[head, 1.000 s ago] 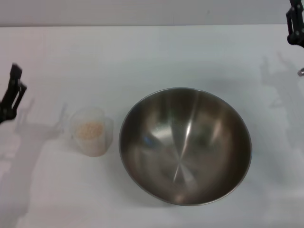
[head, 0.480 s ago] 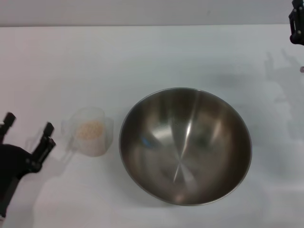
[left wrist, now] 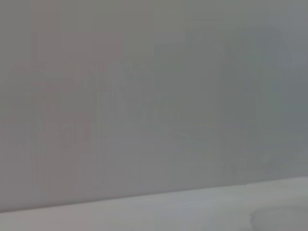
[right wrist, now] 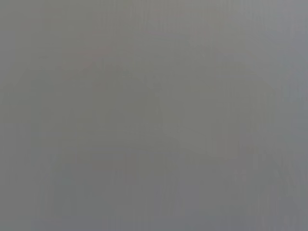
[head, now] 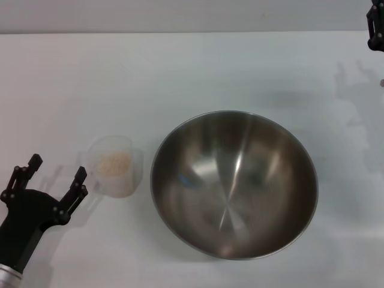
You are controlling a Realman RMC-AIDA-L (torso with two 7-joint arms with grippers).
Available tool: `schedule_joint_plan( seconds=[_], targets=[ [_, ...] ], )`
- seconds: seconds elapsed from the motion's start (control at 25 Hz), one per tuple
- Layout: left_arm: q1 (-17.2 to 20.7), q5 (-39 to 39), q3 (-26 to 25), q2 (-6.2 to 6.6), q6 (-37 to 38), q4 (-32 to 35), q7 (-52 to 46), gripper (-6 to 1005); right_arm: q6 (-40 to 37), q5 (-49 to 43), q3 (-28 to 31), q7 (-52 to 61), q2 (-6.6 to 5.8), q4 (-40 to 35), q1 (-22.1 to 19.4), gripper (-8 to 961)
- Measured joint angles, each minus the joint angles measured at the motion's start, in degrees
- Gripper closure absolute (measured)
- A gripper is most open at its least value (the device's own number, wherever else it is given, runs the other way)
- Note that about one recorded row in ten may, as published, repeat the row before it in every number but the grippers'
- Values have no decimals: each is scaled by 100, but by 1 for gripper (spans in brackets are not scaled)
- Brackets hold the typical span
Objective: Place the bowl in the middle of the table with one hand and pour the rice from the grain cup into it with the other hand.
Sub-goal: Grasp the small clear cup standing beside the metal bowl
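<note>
The table (head: 198,66) is lying wide and bare across the upper frame. The bowl (head: 234,183) is sitting lower centre, seemingly placed already. The left gripper (head: 51,180), jaws spread wide, is hovering lower left beside the cup (head: 115,166) of rice (head: 114,162), apparently preparing to grasp it. The right gripper (head: 375,27) is peeking in upper right; I cannot tell its state.

Bowl (head: 234,183) glossy steel; grain cup (head: 115,165) frosted plastic.
</note>
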Motion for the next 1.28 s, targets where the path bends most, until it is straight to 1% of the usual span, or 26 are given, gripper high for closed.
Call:
schedule_joint_plan(
  seconds=[0.04,0.08,0.24,0.48,0.72,0.92,1.28],
  targets=[
    [0,0,0,0,0,0,0,138,-5,0,0,1,0,-4,-2,561],
    [-65,-12,3,4,-192,-1,18,138,-13,0,0,2,-1,-10,-5,561],
    [-114,-28,5,6,-300,3,51,138,-18,0,0,2,-2,6,-5,561],
    [-317,-46,-59,16,-565,78,61,138,-22,0,0,3,-2,11,-13,560],
    [-427,-56,-91,17,-664,82,62,137,-16,0,0,3,-2,18,-13,560],
    [-507,-62,-214,18,-718,88,63,137,11,0,0,2,-2,18,-6,561],
    [-522,-61,-237,17,-710,31,63,151,34,0,0,2,-2,13,12,561]
  ],
)
